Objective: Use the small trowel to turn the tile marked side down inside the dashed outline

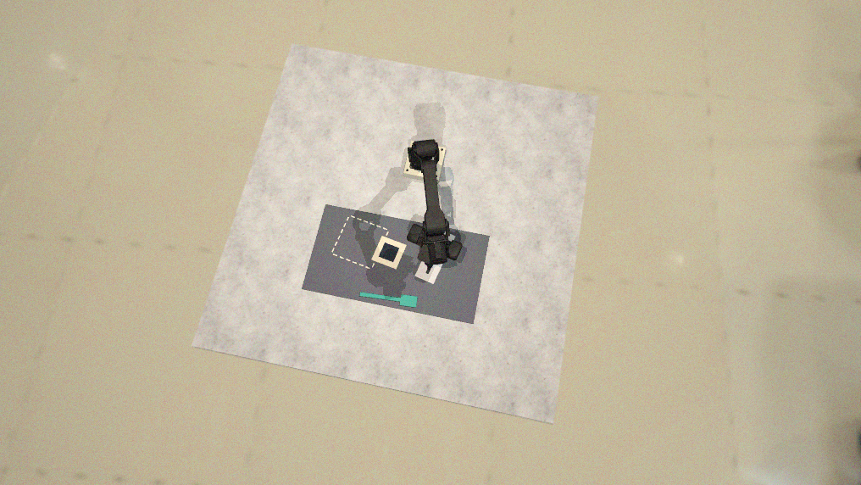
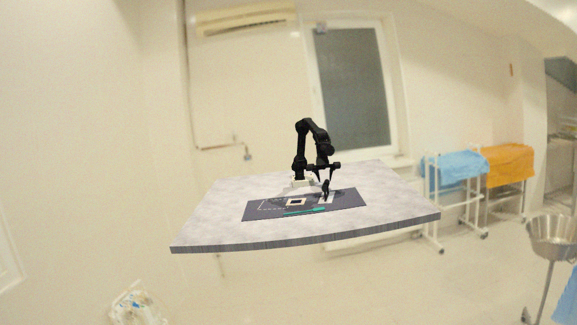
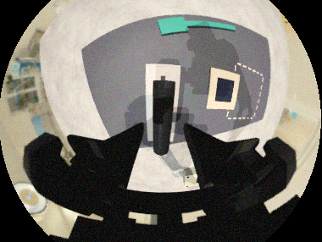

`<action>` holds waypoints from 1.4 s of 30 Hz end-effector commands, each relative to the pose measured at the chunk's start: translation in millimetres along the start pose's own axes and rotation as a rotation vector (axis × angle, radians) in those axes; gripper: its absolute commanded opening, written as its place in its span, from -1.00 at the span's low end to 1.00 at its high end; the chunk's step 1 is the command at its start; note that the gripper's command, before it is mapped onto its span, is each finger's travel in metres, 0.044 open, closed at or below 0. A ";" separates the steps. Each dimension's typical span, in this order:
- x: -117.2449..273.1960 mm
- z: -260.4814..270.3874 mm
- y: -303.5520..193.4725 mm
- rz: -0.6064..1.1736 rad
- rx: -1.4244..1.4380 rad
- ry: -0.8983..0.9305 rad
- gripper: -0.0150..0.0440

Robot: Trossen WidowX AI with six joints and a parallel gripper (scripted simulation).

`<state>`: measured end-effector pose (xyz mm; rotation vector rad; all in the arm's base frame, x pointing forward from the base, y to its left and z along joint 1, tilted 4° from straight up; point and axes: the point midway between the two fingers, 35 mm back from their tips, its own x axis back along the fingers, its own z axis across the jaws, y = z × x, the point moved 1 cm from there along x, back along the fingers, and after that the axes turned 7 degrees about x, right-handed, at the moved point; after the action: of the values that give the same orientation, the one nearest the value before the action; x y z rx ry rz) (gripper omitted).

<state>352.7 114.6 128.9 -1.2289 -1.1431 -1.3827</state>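
The trowel, a pale rectangular blade (image 1: 426, 278) (image 2: 329, 200) (image 3: 163, 71) with a raised black handle (image 2: 325, 186) (image 3: 163, 101), rests on the mat (image 1: 452, 301) (image 2: 351, 198) (image 3: 106, 63). My gripper (image 2: 325, 181) (image 3: 163, 125) is open and empty above the trowel; in the wrist view the handle lies between and ahead of the fingertips, lower down. In the top view the arm hides part of the trowel. The cream tile (image 1: 390, 252) (image 2: 296, 201) (image 3: 224, 90) lies flat, dark square up, across one side of the dashed outline (image 1: 333, 253) (image 2: 258, 209) (image 3: 241, 118).
A flat teal spatula-shaped tool (image 1: 408, 300) (image 2: 318, 209) (image 3: 173, 25) lies along the mat's edge farthest from the arm's base (image 1: 409, 170) (image 2: 300, 183). The mat lies on a pale marbled table (image 1: 373, 361) (image 2: 226, 236).
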 end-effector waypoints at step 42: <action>-29.7 0.6 -1.2 0.003 -0.005 0.004 -0.05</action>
<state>353.9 117.7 99.9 -1.2244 -1.1375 -1.3852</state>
